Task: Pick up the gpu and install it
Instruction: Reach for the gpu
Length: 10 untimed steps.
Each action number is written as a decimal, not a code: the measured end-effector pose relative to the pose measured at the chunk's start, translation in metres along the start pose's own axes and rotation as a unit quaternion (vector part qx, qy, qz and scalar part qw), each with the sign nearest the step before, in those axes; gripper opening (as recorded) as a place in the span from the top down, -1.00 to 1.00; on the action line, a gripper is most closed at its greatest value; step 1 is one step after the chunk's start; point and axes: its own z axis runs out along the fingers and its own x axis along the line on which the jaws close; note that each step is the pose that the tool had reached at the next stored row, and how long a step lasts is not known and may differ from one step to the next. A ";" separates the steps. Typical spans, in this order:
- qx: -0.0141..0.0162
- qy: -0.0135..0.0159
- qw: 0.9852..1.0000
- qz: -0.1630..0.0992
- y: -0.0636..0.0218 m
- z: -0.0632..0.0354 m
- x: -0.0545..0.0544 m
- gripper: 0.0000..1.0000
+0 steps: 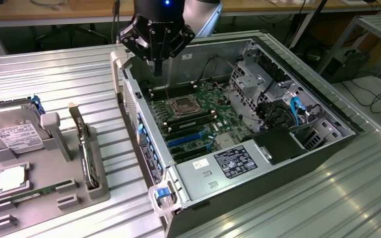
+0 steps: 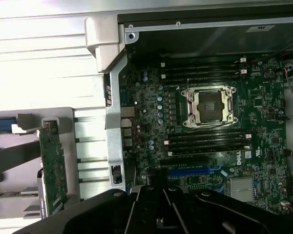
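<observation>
The gpu (image 1: pixel 85 144) is a thin dark card standing on edge in a slot of the grey holder (image 1: pixel 51 203) at the exterior view's left. The wrist view shows it as a green-edged card (image 2: pixel 52 168) beside the case wall. My gripper (image 1: pixel 156 68) hangs above the open computer case's back corner, over the motherboard (image 1: pixel 197 116), well apart from the gpu. Its fingers are shut together with nothing between them. In the wrist view the gripper (image 2: pixel 158 195) is the black body over the blue slots (image 2: pixel 193 171).
The open computer case (image 1: pixel 309 148) lies on the ribbed metal table (image 1: pixel 58 74), with an empty processor socket (image 1: pixel 180 105) and a power supply (image 1: pixel 230 161) inside. The holder also carries a silver hard drive (image 1: pixel 18 131), a processor (image 1: pixel 10 178) and a green memory stick (image 1: pixel 41 192).
</observation>
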 end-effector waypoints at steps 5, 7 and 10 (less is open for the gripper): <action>0.000 0.000 1.000 0.000 -0.0005 -0.0001 0.004 0.79; 0.000 0.000 1.000 0.000 -0.0009 -0.0002 0.007 0.79; 0.000 0.000 1.000 0.000 -0.0012 -0.0002 0.010 0.79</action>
